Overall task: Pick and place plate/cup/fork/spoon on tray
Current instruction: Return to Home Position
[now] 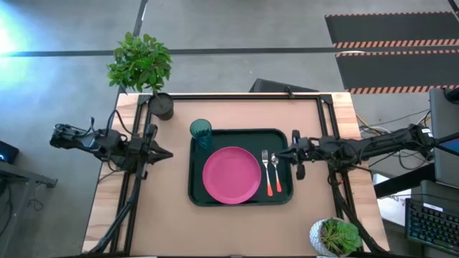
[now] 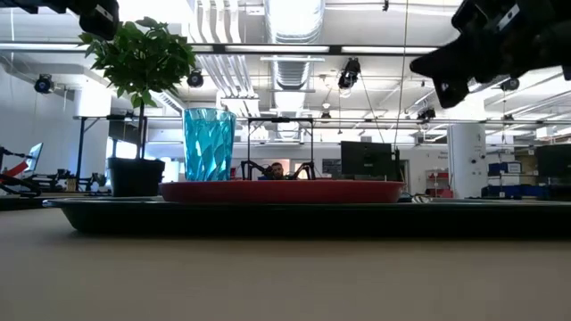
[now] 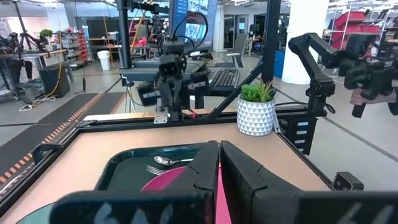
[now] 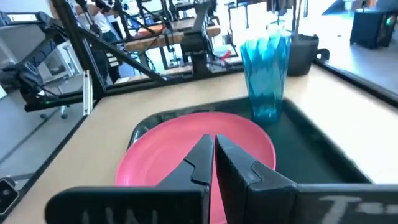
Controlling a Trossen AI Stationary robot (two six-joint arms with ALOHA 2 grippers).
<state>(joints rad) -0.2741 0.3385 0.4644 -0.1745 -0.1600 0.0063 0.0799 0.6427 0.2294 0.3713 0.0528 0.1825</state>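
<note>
The pink plate (image 1: 231,174) lies flat in the middle of the dark tray (image 1: 280,197). The teal cup (image 1: 201,132) stands upright on the tray's far left corner. The fork (image 1: 269,172) and the spoon (image 1: 276,170) lie side by side on the tray to the right of the plate, orange handles toward the near edge. My left gripper (image 1: 169,153) is shut and empty, left of the tray. My right gripper (image 1: 280,153) is shut and empty, above the tray's right edge. The cup (image 4: 266,74) and the plate (image 4: 168,155) also show in the right wrist view.
A dark pot with a leafy plant (image 1: 141,68) stands at the table's far left corner. A white patterned pot with a plant (image 1: 336,236) stands at the near right corner. A black frame (image 1: 237,95) runs along the table's far edge.
</note>
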